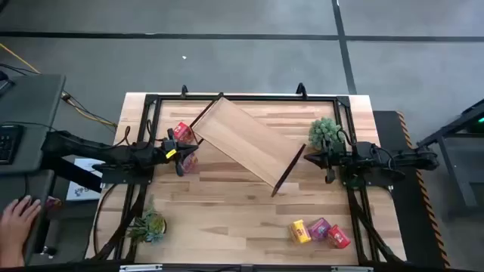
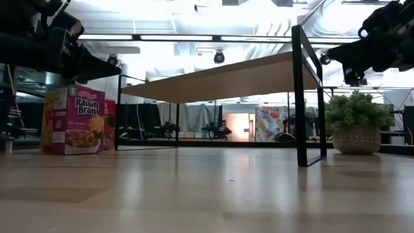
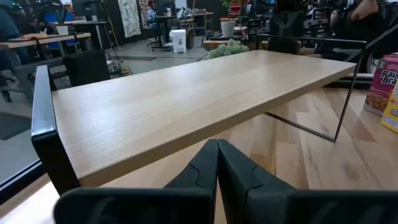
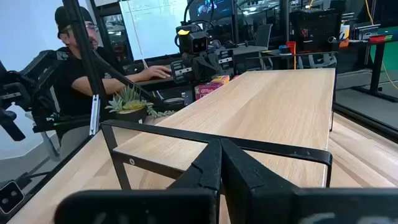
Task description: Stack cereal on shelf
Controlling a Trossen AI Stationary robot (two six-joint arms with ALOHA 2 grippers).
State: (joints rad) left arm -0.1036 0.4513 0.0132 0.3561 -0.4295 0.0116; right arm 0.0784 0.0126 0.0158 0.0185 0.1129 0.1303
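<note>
The shelf (image 1: 246, 140), a long light-wood board with dark end frames, stands on those frames, slanting across the table's middle. Three cereal boxes (image 1: 184, 136) stand upright on the table at its left end, and a magenta one shows in the low view (image 2: 72, 120). Three small cereal boxes (image 1: 319, 229), yellow, pink and red, lie near the front right corner. My left gripper (image 1: 184, 153) is shut, above the left boxes, and points at the shelf's left end (image 3: 93, 124). My right gripper (image 1: 306, 157) is shut just short of the shelf's right end frame (image 4: 217, 144).
A potted plant (image 1: 325, 132) stands behind my right gripper, and another (image 1: 149, 224) sits near the front left corner. A black frame (image 1: 242, 97) runs around the table's edges. A person's hand (image 1: 17, 219) rests off the table at the left.
</note>
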